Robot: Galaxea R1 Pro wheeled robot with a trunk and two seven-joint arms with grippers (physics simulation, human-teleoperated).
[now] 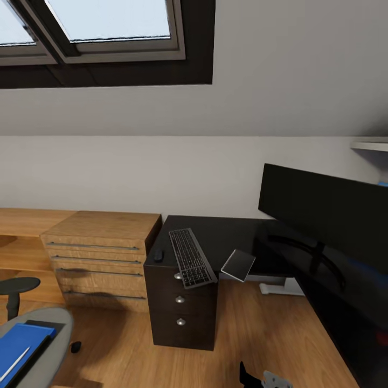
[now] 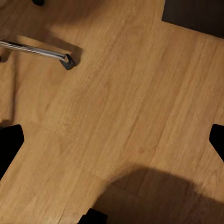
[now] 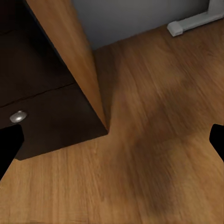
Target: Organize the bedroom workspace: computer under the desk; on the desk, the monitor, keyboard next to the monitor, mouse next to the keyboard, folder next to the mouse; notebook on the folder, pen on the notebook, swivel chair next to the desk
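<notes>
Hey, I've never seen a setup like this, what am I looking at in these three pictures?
This is a simulated wheeled robot with two arms, steered by a person. The large picture comes from its head camera. It shows a black desk carrying a keyboard, a small mouse, a grey notebook and a big monitor. At lower left, a chair holds a blue folder with a white pen on it. The other two pictures come from cameras on the wrists, looking down at the wooden floor; the right one also sees the desk's drawers. The dark shapes at their edges are open fingers, holding nothing.
</notes>
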